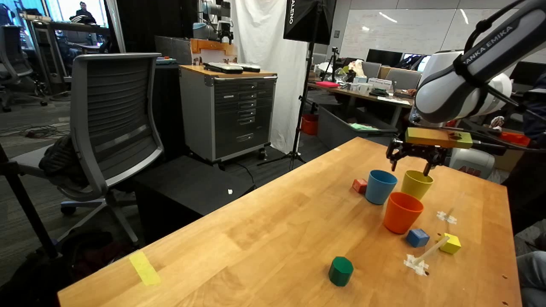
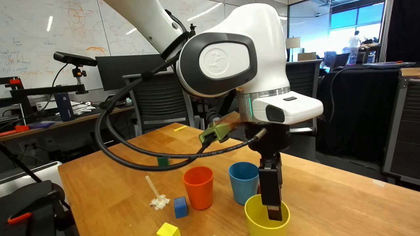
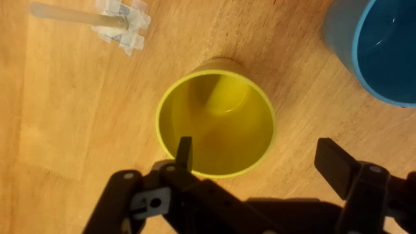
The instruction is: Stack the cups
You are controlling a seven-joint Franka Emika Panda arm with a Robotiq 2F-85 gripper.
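Three cups stand upright and apart on the wooden table. The yellow cup (image 1: 414, 186) shows in both exterior views (image 2: 265, 226) and in the wrist view (image 3: 217, 123); I see nothing in it. The blue cup (image 1: 379, 188) stands beside it and also shows in an exterior view (image 2: 243, 185) and at the wrist view's right edge (image 3: 386, 48). The orange cup (image 1: 401, 215), also in an exterior view (image 2: 199, 188), is out of the wrist view. My gripper (image 3: 255, 143) is open and empty. One finger overlaps the yellow cup's opening; the other is outside it, over table.
A red block (image 1: 360, 185) sits by the blue cup. A blue cube (image 1: 417, 237) and a yellow cube (image 1: 452, 244) lie near the orange cup. A green block (image 1: 341, 271) stands farther off. Thin sticks, one leaning (image 1: 431, 250) and one beyond (image 3: 78, 16), are taped to the table.
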